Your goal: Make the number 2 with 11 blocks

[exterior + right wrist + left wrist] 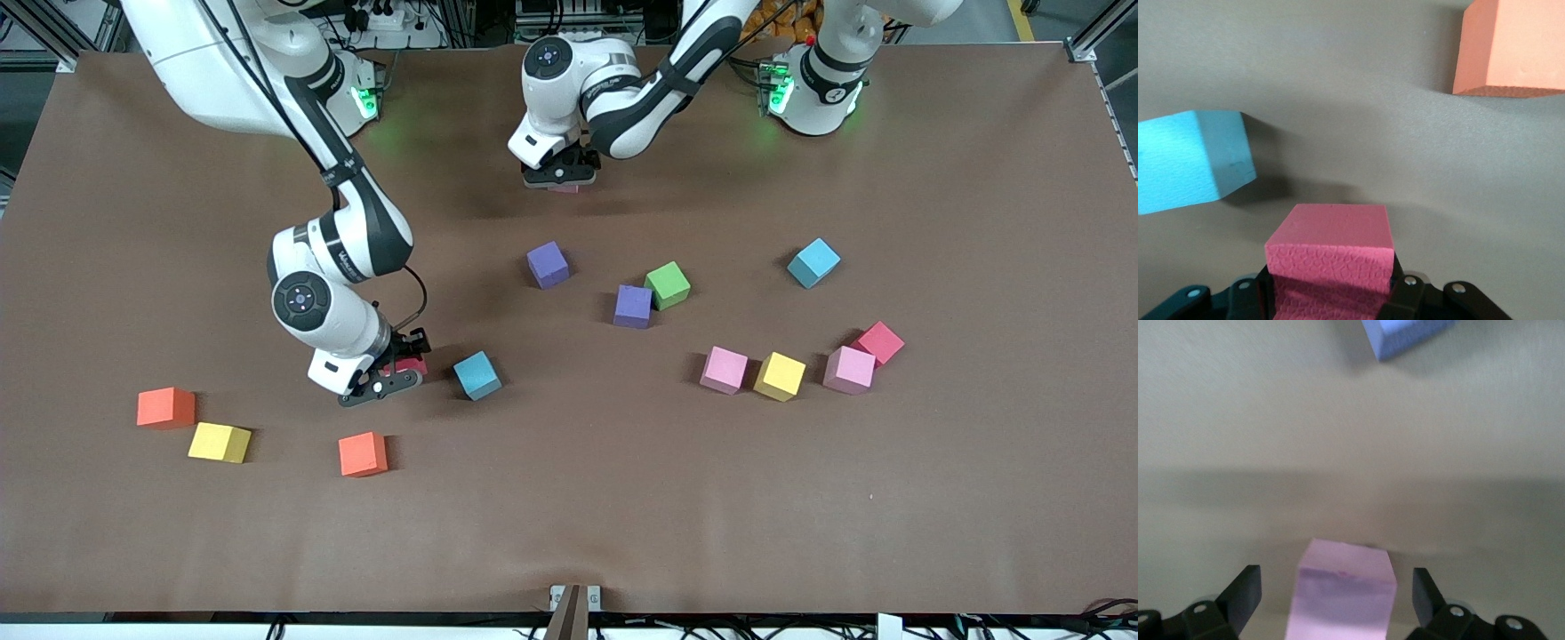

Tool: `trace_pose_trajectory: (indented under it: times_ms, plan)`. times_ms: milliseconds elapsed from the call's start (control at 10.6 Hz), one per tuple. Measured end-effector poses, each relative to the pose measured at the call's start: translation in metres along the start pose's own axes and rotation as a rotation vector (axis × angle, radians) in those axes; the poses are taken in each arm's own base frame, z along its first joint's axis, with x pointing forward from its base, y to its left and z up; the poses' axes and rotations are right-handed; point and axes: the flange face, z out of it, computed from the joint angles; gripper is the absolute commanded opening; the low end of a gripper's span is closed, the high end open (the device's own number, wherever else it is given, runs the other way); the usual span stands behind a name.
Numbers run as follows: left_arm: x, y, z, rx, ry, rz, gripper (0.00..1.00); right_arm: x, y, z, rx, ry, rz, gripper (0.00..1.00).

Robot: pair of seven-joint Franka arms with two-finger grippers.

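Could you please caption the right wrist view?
Right claw gripping a dark pink cube beside a blue cube.

Even overhead light; left wrist view blurred.

Foam cubes scattered singly, no digit formed, pale pink cube (1341,597) at table's twelve o'clock, crimson cube (1331,257) gripped, teal cube (477,375) beside it at three o'clock

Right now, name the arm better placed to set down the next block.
Right. The right gripper is shut on a dark pink block; the left gripper stands open above a light pink block on the table.
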Motion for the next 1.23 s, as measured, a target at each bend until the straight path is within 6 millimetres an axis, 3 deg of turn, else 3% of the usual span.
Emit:
trace_pose_trajectory:
  times_ms: [284,568,757,946,1230]
  plan:
    - [0.038,-0.010,-0.017,-0.007,0.044,-0.016,1.00,-0.011,-0.039,-0.041,-0.008,-0.025,0.001,0.00]
    - [0.123,-0.033,-0.038,-0.020,0.116,-0.015,1.00,-0.029,-0.053,-0.087,-0.021,-0.064,0.013,0.00]
    - [0.167,-0.049,-0.051,-0.031,0.143,-0.026,1.00,-0.037,-0.057,-0.109,-0.025,-0.070,0.025,0.00]
    - [0.196,-0.052,-0.062,-0.071,0.132,-0.064,1.00,-0.043,-0.079,-0.112,-0.027,-0.083,-0.012,0.00]
    - [0.222,-0.035,-0.063,-0.129,0.069,-0.145,1.00,-0.073,-0.138,-0.119,-0.037,-0.126,-0.125,0.00]
